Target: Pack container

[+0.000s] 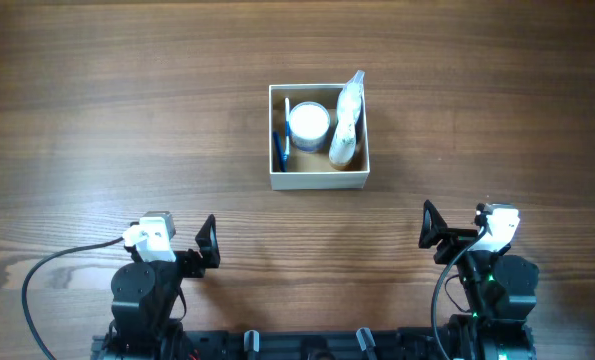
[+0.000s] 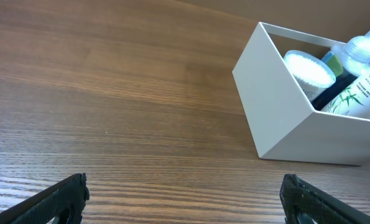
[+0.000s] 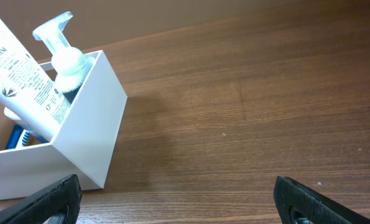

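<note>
The container (image 1: 318, 181), a square white box with a tan inside, stands at the table's middle back. It holds a round white-lidded jar (image 1: 309, 123), a white pump bottle (image 1: 346, 125) leaning at its right side, and a blue item (image 1: 281, 148) at its left. The box also shows in the left wrist view (image 2: 278, 118) and the right wrist view (image 3: 79, 143). My left gripper (image 2: 185, 199) is open and empty near the front left. My right gripper (image 3: 178, 199) is open and empty near the front right. Both are well short of the box.
Bare wooden table (image 1: 127, 120) surrounds the box on all sides. A black cable (image 1: 52, 262) loops by the left arm's base at the front edge.
</note>
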{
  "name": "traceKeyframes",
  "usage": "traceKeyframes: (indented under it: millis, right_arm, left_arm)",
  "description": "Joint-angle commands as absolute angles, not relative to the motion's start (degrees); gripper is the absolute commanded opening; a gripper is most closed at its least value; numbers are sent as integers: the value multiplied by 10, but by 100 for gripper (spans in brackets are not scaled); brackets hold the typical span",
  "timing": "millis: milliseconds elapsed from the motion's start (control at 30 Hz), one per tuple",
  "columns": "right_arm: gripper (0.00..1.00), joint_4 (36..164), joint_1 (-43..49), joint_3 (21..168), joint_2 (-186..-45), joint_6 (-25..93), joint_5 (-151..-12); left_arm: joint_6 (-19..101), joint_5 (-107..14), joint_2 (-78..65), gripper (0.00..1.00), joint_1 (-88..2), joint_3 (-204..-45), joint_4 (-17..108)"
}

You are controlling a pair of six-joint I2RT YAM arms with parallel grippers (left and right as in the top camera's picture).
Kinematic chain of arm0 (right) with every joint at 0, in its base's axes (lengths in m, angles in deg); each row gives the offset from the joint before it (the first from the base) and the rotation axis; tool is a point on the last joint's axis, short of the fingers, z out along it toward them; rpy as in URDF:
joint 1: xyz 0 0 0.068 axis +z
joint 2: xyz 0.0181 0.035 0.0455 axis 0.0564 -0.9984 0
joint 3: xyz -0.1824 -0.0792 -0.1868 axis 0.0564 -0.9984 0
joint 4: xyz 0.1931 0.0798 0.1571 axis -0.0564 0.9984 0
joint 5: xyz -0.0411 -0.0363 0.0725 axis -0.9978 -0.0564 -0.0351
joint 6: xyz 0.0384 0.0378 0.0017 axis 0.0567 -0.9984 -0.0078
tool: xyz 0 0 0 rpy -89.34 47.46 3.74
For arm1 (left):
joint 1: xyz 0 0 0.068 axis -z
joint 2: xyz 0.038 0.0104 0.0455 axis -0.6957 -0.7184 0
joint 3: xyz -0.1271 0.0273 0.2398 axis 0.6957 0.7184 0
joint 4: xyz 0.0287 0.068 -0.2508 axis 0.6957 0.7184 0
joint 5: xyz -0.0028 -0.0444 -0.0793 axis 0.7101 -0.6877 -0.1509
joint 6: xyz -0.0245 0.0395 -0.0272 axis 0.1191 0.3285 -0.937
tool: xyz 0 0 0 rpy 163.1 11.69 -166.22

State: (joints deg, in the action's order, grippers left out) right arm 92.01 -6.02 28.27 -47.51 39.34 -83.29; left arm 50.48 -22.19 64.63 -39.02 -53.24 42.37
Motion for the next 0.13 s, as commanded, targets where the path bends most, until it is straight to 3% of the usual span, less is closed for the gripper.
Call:
traceKeyframes:
  millis: [0,100]
  right_arm:
    - [100,917,-58,283,-468,403,-824]
    - [100,917,-58,283,-468,403,-824]
  left_arm:
    - [514,-231,651,100,-395,-530,422]
    - [514,-231,651,100,-395,-530,422]
